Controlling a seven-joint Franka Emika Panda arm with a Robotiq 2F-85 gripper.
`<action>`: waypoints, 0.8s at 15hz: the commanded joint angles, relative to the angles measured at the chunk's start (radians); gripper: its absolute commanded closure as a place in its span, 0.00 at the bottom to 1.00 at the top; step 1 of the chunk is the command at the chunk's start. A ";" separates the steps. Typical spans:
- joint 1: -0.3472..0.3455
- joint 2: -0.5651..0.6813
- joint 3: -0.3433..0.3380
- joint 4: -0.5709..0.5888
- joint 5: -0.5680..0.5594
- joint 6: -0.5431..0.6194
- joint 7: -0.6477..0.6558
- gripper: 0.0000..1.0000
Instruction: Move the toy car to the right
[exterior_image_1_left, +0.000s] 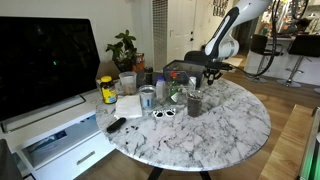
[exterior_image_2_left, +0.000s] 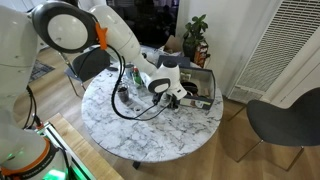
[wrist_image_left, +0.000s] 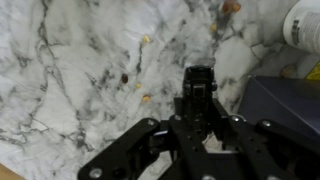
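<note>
A: Marble tabletop (wrist_image_left: 70, 60), grey-veined. Any writing?
B: The label on the yellow-capped bottle (exterior_image_1_left: 108, 92) is too small to read.
A: And the toy car?
B: Cannot pick it out. Something dark sits at the tool (wrist_image_left: 200, 85), whose fingers look drawn together.

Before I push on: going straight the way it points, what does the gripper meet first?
Probably the bare marble table, just beyond the gripper; the dark box lies off to one side. Depth is unclear.
</note>
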 joint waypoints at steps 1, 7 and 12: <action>-0.056 0.090 0.038 0.099 0.039 0.018 -0.096 0.93; -0.094 0.175 0.062 0.203 0.036 -0.010 -0.190 0.93; -0.121 0.180 0.078 0.232 0.043 -0.043 -0.227 0.61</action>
